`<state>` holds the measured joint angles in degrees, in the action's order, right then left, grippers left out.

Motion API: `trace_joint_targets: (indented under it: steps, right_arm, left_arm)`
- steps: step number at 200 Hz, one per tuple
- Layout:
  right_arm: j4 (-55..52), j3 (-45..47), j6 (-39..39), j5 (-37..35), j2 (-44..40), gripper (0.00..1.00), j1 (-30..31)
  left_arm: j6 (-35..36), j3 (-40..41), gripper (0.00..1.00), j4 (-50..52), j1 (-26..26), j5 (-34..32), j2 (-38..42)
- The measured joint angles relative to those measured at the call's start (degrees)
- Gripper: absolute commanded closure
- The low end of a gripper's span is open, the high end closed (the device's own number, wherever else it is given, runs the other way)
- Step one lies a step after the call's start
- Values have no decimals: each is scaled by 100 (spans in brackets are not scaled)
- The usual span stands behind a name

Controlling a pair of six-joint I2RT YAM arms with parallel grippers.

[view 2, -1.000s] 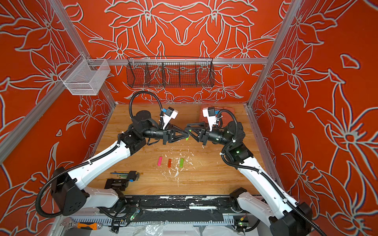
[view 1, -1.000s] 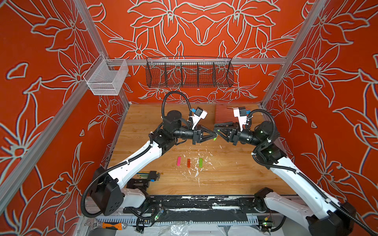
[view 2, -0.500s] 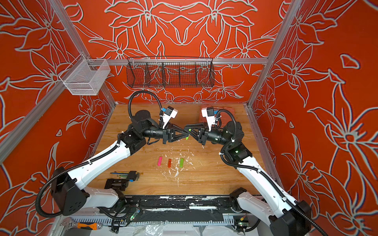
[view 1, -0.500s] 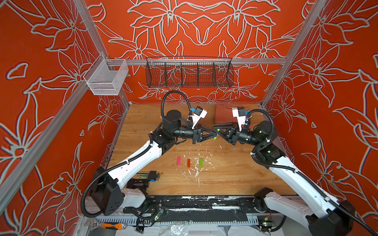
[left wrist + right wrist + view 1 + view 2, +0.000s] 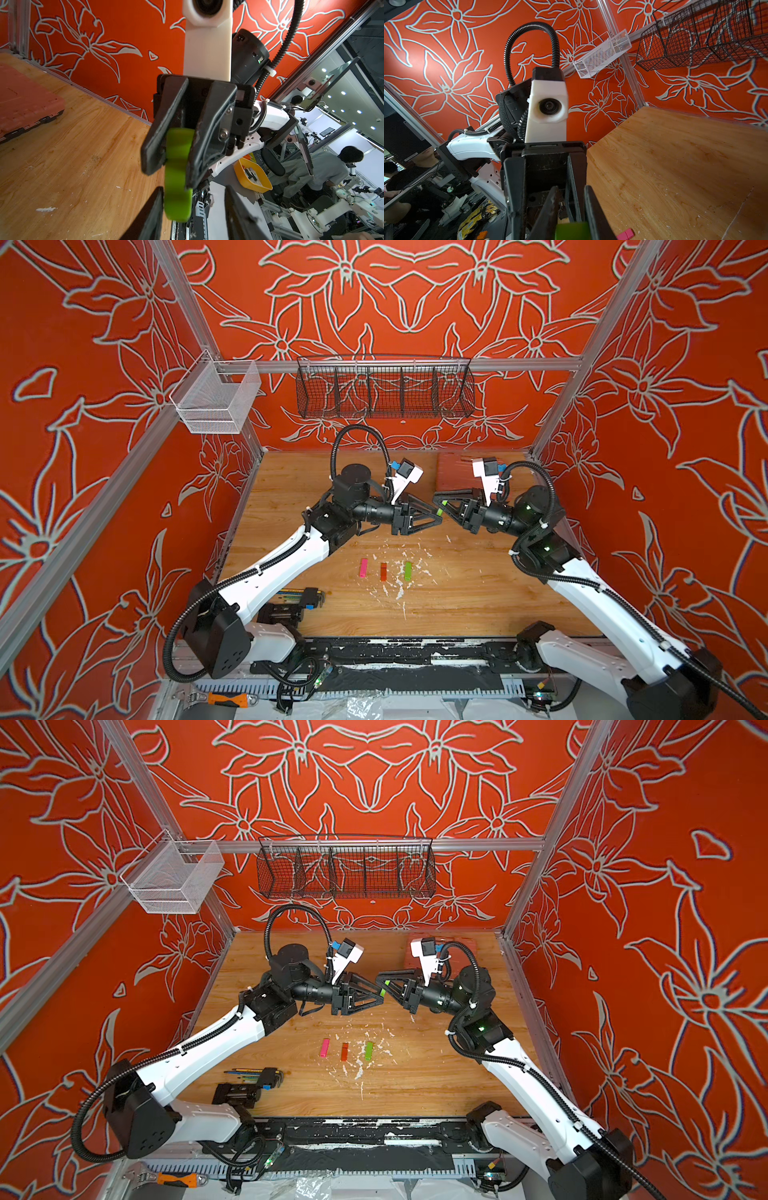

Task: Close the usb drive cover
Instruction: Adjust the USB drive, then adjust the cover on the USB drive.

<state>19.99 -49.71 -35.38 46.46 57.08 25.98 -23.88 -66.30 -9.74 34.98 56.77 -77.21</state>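
The left arm [image 5: 286,556] and right arm [image 5: 582,585] stretch inward, grippers tip to tip. The right gripper [image 5: 439,504] clamps the usb drive [image 5: 177,195]; the left gripper [image 5: 439,516] stands parted.

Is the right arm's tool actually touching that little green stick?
Touching. In the left wrist view the right tool has its black fingers pressed against both sides of the green USB drive, no gap.

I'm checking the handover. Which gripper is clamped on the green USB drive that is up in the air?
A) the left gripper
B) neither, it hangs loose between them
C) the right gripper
C: in the left wrist view the right gripper pinches the green USB drive between its fingers, while the left gripper has its jaws standing apart.
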Motion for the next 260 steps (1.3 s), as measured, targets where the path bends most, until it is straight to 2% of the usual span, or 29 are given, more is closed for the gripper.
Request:
trace_joint_targets:
  steps: [91, 95, 110, 122, 131, 147, 204, 260]
  right_arm:
    - [280, 20, -273, 133, 33, 100, 2]
    - [280, 28, -273, 133, 20, 97, 2]
    - [262, 57, -264, 118, -35, 72, 2]
    - [168, 70, -238, 74, -109, 57, 2]
    - [55, 81, -133, 31, -184, 49, 2]
    - [-251, 92, -15, -120, -365, 44, 2]
    - [-1775, -372, 793, -542, -715, 40, -118]
    - [-1928, -835, 1108, -243, -280, 41, -291]
  left_arm:
    - [201, -160, 91, 151, 9, -44, -98]
    - [195, -164, 93, 155, 13, -37, -101]
    - [203, -179, 96, 162, 24, -26, -111]
    - [203, -208, 97, 166, 35, -17, -138]
    - [203, -229, 97, 166, 33, -17, -153]
    - [214, -247, 99, 168, 33, -20, -155]
    - [254, -249, 99, 199, 33, -11, -157]
    - [238, -247, 99, 197, 33, -9, -155]
